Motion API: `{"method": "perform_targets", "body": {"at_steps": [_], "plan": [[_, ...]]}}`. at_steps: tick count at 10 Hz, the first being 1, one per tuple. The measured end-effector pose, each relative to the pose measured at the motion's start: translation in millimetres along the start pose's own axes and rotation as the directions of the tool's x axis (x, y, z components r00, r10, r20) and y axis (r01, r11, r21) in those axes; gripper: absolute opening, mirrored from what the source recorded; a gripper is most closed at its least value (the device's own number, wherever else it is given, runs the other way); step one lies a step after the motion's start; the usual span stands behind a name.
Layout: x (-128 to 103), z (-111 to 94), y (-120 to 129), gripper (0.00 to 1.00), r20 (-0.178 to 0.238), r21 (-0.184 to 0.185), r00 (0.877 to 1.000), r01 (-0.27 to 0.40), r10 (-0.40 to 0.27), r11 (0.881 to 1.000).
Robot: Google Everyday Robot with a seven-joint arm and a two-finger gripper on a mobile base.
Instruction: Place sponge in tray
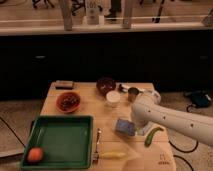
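Note:
The sponge (124, 127), a small blue pad, sits tilted just above the wooden table, right of centre. My gripper (132, 124) is at the end of the white arm that reaches in from the right. It is directly against the sponge's right side and shut on it. The green tray (65, 139) lies at the table's front left, about a hand's width left of the sponge. An orange round fruit (34, 155) rests in the tray's near left corner.
A reddish bowl (67, 101) stands behind the tray. Further back are a dark bowl (106, 85), a white cup (113, 98), a metal cup (132, 93) and a small brown block (64, 84). A green vegetable (153, 135), a yellow item (114, 154) and a utensil (97, 145) lie near the front edge.

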Motion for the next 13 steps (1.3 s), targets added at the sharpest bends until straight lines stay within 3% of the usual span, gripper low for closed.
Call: {"method": "perform_targets", "body": {"at_steps": [3,5,7,8,9,13], "plan": [[-1.4,7.0,3.8,0.0,-0.003,0.01,1.0,0.011,-0.011,1.0],[0.1,4.7,4.8,0.06,-0.003,0.011,1.0,0.011,-0.011,1.0],[3.3,14.8,11.0,0.13,0.002,0.008,1.0,0.014,-0.014,1.0],[4.4,21.3,14.0,0.13,0.0,0.009,1.0,0.014,-0.014,1.0],[3.2,24.0,14.9,0.05,-0.003,0.013,1.0,0.019,-0.019,1.0],[3.3,5.7,17.6,0.01,-0.015,0.028,0.999,0.034,-0.033,0.999]]}}
